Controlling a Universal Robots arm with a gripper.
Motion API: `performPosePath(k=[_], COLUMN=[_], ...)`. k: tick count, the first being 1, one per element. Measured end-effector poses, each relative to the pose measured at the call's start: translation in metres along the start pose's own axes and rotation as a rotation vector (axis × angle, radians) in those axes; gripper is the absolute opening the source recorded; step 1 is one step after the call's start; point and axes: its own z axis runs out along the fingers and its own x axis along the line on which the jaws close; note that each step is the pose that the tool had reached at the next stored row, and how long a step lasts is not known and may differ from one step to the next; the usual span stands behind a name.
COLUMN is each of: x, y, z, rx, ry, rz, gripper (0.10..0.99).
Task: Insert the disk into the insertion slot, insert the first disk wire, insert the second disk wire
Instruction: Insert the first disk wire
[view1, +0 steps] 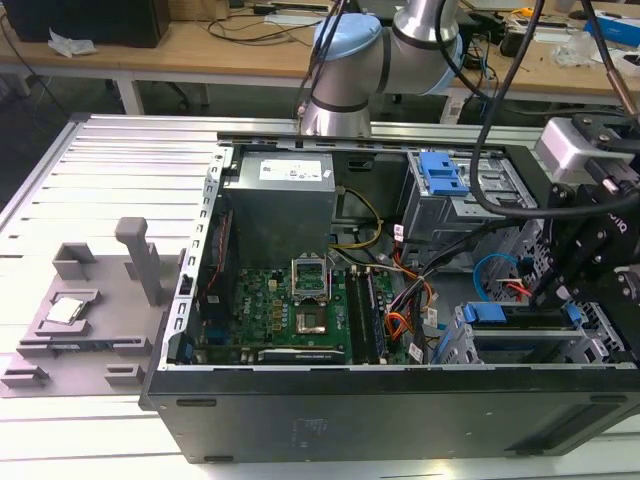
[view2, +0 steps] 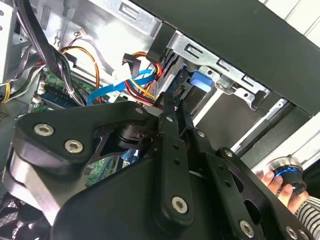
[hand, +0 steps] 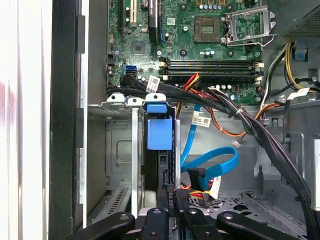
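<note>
The disk sits inside the insertion slot at the case's near corner on the exterior view's right. Its bright blue carrier faces out of the bay. The slot's light grey metal wall stands beside it. My gripper is right at the disk's open end, fingers close together on a black plug with red and yellow wires. A blue flat disk wire loops beside it and ends in a black plug.
A grey cage with a blue clip stands at the case's back. Thick black cable bundles cross above the bay, with the motherboard beyond them. A hand holds a round knob outside the case. A grey fixture lies on the exterior view's left.
</note>
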Motion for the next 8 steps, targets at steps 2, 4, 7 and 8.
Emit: performPosePath(k=[2, 4, 7, 8], x=[0.0004, 0.0008, 0.0009, 0.0009], y=[-0.0006, -0.0032, -0.0050, -0.0051], z=[0.0009, 0.0022, 0.0025, 0.0026], rx=[0.000, 0.000, 0.000, 0.000], ry=[-0.0002, -0.0003, -0.0002, 0.0001], rz=[0.000, 0.000, 0.000, 0.000], gripper=[0.180, 0.180, 0.180, 0.180])
